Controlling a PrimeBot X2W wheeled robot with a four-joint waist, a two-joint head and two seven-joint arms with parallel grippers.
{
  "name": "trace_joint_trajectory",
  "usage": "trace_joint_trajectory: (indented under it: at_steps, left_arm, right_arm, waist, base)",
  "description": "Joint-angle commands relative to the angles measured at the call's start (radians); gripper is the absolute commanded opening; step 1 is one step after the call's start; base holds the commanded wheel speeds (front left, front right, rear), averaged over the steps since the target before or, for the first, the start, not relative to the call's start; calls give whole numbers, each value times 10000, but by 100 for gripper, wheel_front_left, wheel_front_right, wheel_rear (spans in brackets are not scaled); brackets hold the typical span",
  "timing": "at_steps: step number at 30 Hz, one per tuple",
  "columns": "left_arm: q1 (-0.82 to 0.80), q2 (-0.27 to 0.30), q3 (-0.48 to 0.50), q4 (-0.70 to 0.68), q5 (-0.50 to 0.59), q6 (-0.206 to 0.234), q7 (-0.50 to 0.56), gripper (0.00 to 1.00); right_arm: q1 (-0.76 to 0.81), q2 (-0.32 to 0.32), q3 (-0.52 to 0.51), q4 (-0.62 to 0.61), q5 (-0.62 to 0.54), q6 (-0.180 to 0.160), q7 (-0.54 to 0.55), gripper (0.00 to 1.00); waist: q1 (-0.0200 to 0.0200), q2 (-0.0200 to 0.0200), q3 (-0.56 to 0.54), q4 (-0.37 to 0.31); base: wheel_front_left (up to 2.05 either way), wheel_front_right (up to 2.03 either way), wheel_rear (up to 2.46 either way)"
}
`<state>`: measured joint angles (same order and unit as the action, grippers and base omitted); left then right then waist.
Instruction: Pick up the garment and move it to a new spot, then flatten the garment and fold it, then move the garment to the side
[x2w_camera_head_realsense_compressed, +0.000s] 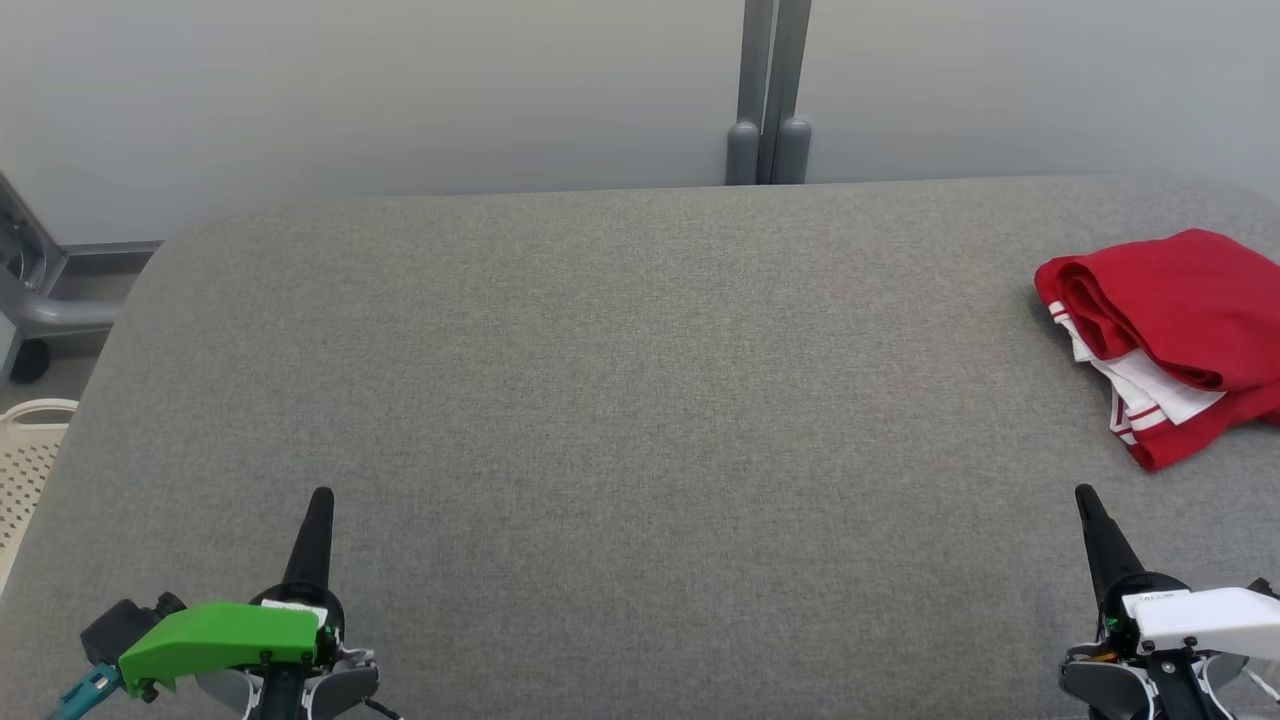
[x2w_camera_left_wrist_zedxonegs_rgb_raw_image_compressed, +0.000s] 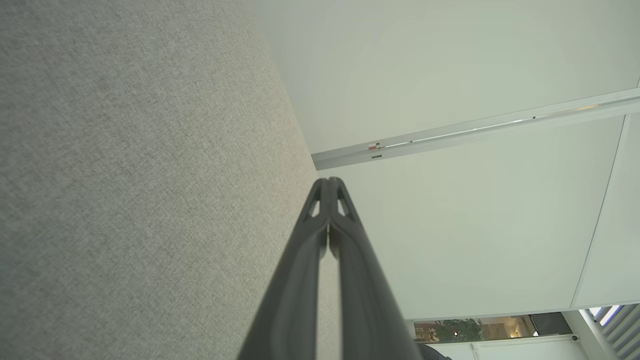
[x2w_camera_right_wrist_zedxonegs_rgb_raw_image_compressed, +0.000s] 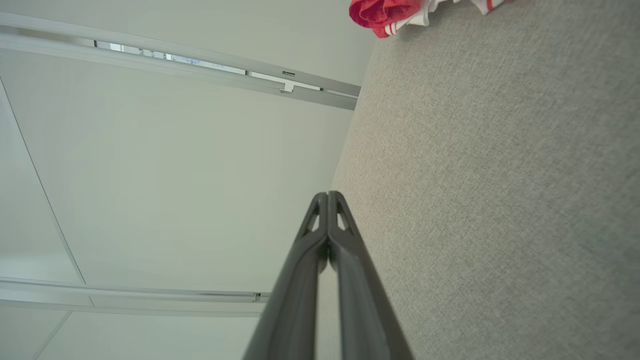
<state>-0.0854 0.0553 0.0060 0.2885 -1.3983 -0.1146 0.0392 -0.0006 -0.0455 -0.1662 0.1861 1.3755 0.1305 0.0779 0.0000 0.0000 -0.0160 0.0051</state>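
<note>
Nearest, at 7 o'clock in the head view: left gripper (x2w_camera_head_realsense_compressed: 319, 505) under a green cover (x2w_camera_head_realsense_compressed: 225, 635), fingers pressed tight together, gripping nothing, tip pointing toward 12 above the grey counter (x2w_camera_head_realsense_compressed: 620, 380). At 5 o'clock: right gripper (x2w_camera_head_realsense_compressed: 1087, 500) under a white cover (x2w_camera_head_realsense_compressed: 1210, 612), fingers likewise closed tight on nothing. Same in both wrist views: left gripper (x2w_camera_left_wrist_zedxonegs_rgb_raw_image_compressed: 329, 184) and right gripper (x2w_camera_right_wrist_zedxonegs_rgb_raw_image_compressed: 327, 196), fingers meeting at the tip, grey fabric alongside. Off the counter's edge at 9 o'clock: corner of a pale perforated basket (x2w_camera_head_realsense_compressed: 28, 455). Farther out at 3 o'clock: red garment (x2w_camera_head_realsense_compressed: 1190, 300) with white striped trim, folded in layers, resting on the counter near its right edge, well apart from both grippers; same garment (x2w_camera_right_wrist_zedxonegs_rgb_raw_image_compressed: 382, 12) at 1 o'clock in the right wrist view. Farthest, at 12 o'clock: grey post (x2w_camera_head_realsense_compressed: 768, 90) against a pale wall (x2w_camera_head_realsense_compressed: 400, 90).
</note>
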Motion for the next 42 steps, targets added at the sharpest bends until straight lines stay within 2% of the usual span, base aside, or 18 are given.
trace_joint_trajectory:
  at_steps: [1,32,42]
  left_arm:
    - [-237,9,57,-99,-198,-57,30,0]
    - [-568,-54,181,-245,-2241,-191,584,0]
    - [-542,-53,178,-242,-2264,-188,591,0]
  right_arm:
    - [-99,-61,-40,-117,187,5,53,0]
    - [-107,-69,-309,-435,2500,4,532,0]
    - [-106,-68,-307,-432,2500,4,533,0]
  waist:
    - [0,0,3,-1]
    - [0,0,161,-52]
    - [0,0,164,-53]
  base:
    - [0,0,0]
    - [0,0,0]
    - [0,0,0]
